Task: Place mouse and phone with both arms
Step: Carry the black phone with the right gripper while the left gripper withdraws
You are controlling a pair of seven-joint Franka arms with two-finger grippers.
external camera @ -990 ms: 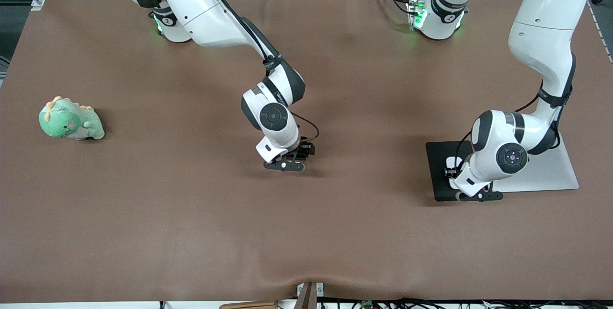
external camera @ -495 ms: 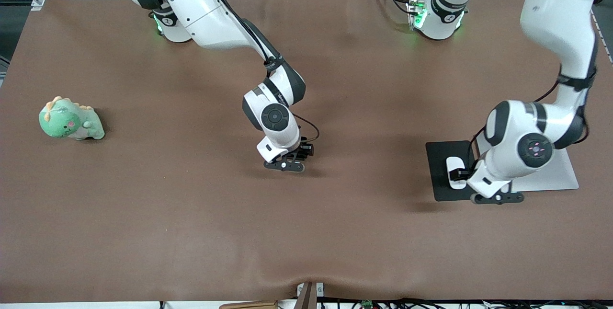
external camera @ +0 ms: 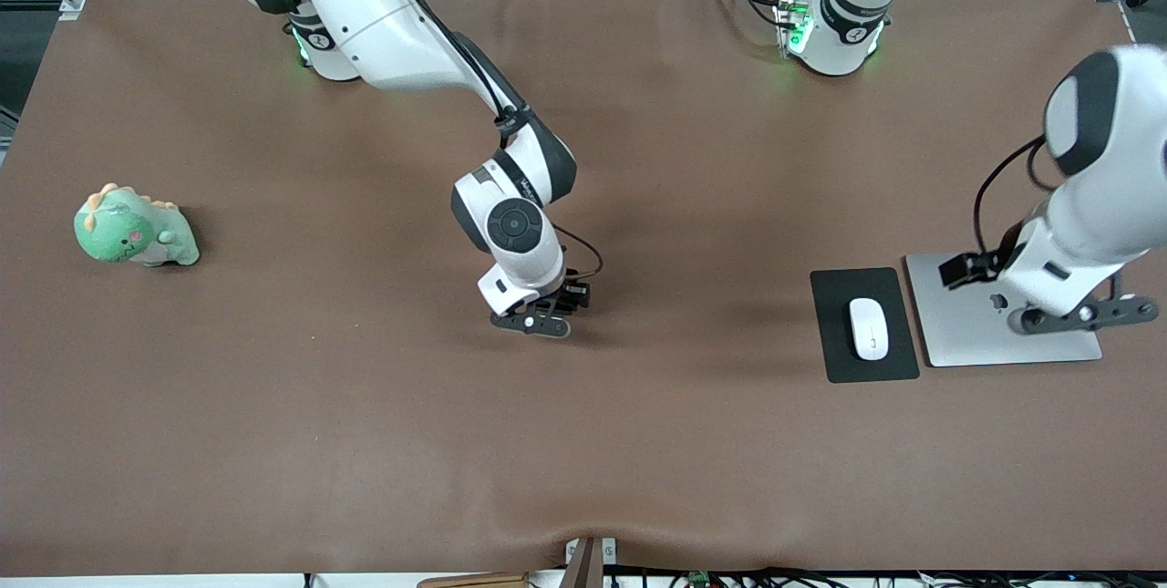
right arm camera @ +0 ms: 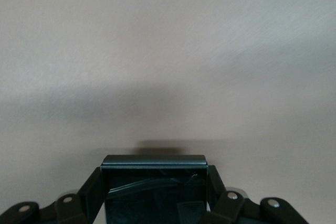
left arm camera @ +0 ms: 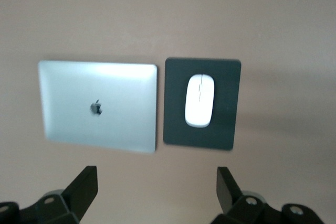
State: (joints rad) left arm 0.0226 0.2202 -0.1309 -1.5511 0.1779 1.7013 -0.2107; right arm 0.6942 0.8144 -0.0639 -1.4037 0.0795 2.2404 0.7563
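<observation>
**Mouse on its pad, phone in the right end effector**

Brown tabletop (external camera: pixel 365 442) carries a green plush dinosaur (external camera: pixel 135 228) toward the right arm's end and, toward the left arm's end, a closed silver laptop (external camera: pixel 966 342) just beside a black pad (external camera: pixel 834 360). White, oval, with a thin grey centre line, the mouse (external camera: pixel 869 328) lies on that pad. Only the right wrist view reveals the phone (right arm camera: pixel 154 190), black and glossy, clamped between the fingers of the right end effector (external camera: pixel 545 310) low over the tabletop's middle. Left end effector (external camera: pixel 1048 296) hangs over the laptop, its fingers (left arm camera: pixel 84 188) spread wide and empty, as the left wrist view shows.
</observation>
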